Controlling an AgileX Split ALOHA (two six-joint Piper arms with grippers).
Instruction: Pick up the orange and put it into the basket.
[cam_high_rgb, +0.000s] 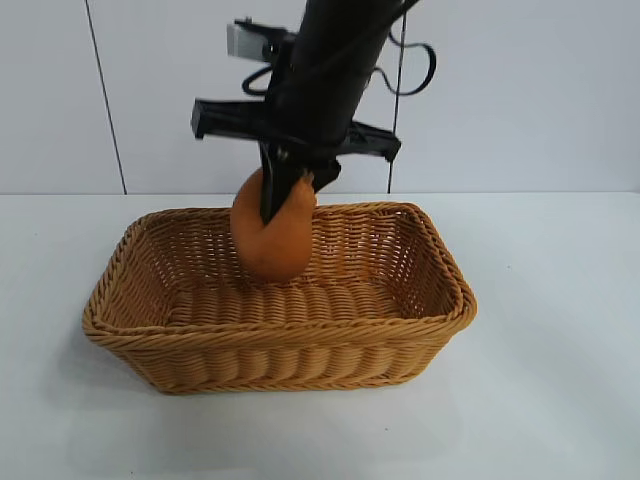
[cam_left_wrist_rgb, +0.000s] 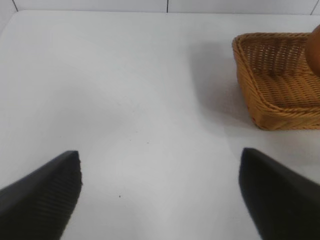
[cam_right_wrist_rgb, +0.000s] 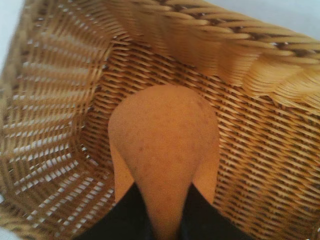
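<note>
From my remote station, the right gripper hangs over the basket, its black fingers clamped on the upper part of the orange. The fruit is matte and dull orange with a rough, finely pitted skin; its rounded lower body sits inside the basket's opening, below rim level at the back. I cannot tell whether it touches the basket floor. In the right wrist view the orange narrows toward the two dark fingers pressing on either side of it, with the woven floor of the basket beneath.

The basket is a rectangular tan-orange wicker piece with sloping sides, horizontal weave on the walls and a braided rim. It rests on a smooth white table.

The left gripper is spread wide and holds nothing. Its ribbed black fingertips hover above bare table, well apart from the basket, which is off to one side.
</note>
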